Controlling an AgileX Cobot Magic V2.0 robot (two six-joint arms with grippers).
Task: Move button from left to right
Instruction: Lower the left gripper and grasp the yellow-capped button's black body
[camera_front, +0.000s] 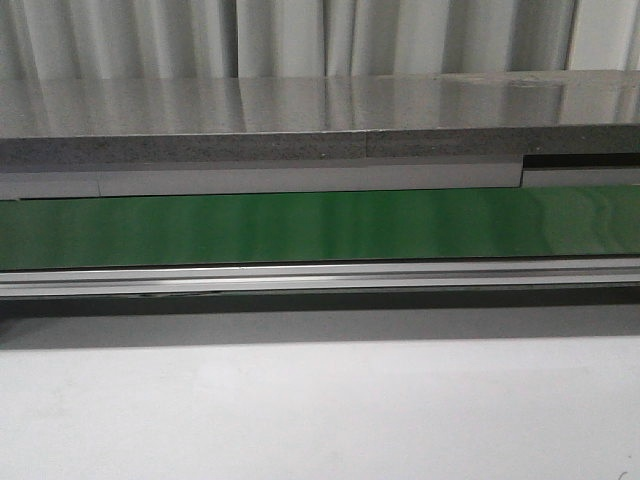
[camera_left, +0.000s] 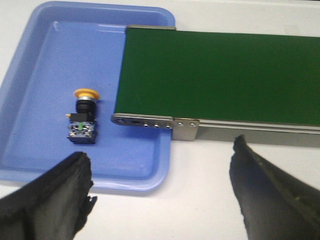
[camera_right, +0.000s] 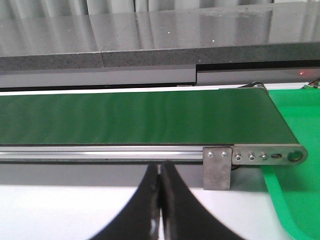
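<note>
Left gripper (camera_left: 160, 195) fingers (camera_left: 47, 200) spread wide, empty. Button (camera_left: 83, 117) lying on side in blue tray (camera_left: 30, 100), beside green belt (camera_left: 220, 75) end. Right gripper (camera_right: 160, 210) fingers pressed together. Risk: rounded cap rolling from pinch.

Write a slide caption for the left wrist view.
Open left end effector hovers near a yellow-capped button lying in a blue tray beside the green conveyor belt.

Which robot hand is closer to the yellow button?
The left. The left gripper is open above the blue tray holding the button. The right gripper, shut, faces the conveyor belt near the green tray; no button shows there.
</note>
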